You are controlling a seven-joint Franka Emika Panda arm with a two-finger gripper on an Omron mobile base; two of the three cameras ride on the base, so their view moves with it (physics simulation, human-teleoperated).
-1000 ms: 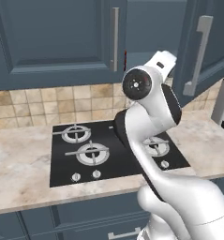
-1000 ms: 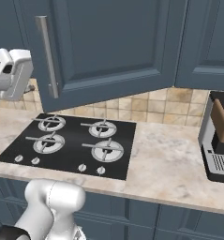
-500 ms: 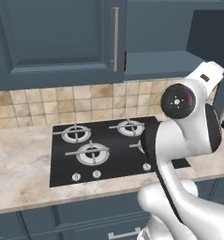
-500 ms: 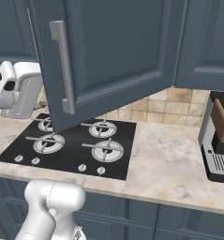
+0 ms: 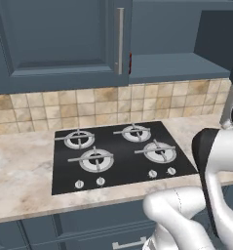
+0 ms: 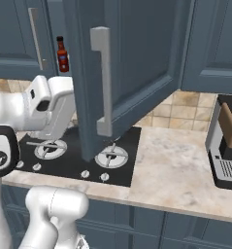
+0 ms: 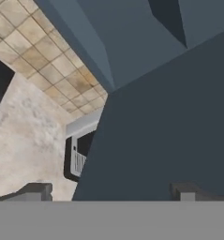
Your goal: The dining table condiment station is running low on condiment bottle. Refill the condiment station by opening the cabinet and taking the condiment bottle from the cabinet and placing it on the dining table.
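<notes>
Standing upright on the shelf inside the cabinet (image 6: 132, 68), whose door hangs swung out, the condiment bottle (image 6: 62, 54) waits up on the same side of that door as the gripper (image 7: 113, 190), which is spread wide, holding nothing, facing the door's flat panel.

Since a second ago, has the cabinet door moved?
Yes. The cabinet door has swung outward over the gas hob, uncovering the condiment bottle.
</notes>
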